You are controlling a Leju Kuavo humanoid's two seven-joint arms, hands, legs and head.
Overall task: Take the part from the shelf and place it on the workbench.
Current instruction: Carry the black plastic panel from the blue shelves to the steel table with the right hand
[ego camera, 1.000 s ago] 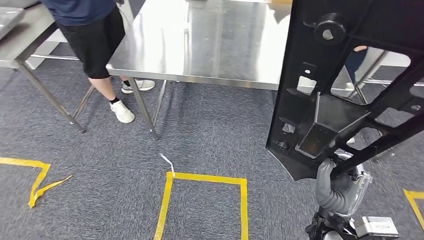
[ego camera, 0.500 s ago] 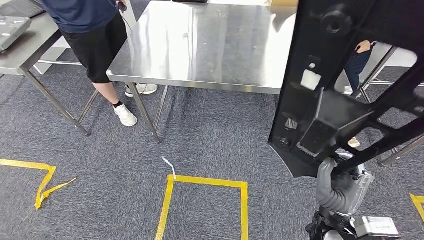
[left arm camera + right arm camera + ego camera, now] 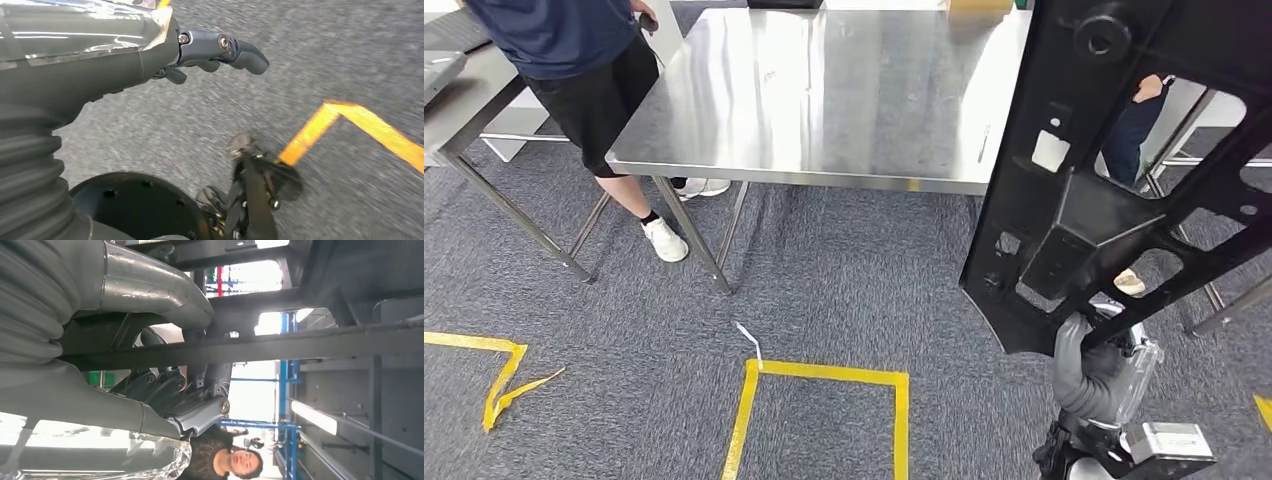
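Observation:
The part (image 3: 1114, 170) is a large black plastic frame with cut-outs, held upright at the right of the head view. My right hand (image 3: 1094, 375) grips its lower edge from below. In the right wrist view the same hand (image 3: 175, 390) wraps its fingers around one of the part's black bars (image 3: 300, 342). The workbench (image 3: 844, 100) is a bare stainless steel table straight ahead, and the part's upper half overlaps its right end. My left hand (image 3: 210, 50) hangs over the grey carpet, holding nothing, fingers loosely apart.
A person (image 3: 574, 60) in dark shorts stands at the workbench's left corner, beside a second steel table (image 3: 464, 90). Another person's legs (image 3: 1129, 130) show through the part's cut-out. A yellow tape square (image 3: 824, 375) and loose tape (image 3: 499, 370) mark the carpet.
The whole picture has shifted: the camera has moved and the workbench now looks nearer and fuller in view. The part stays in my right hand's grip.

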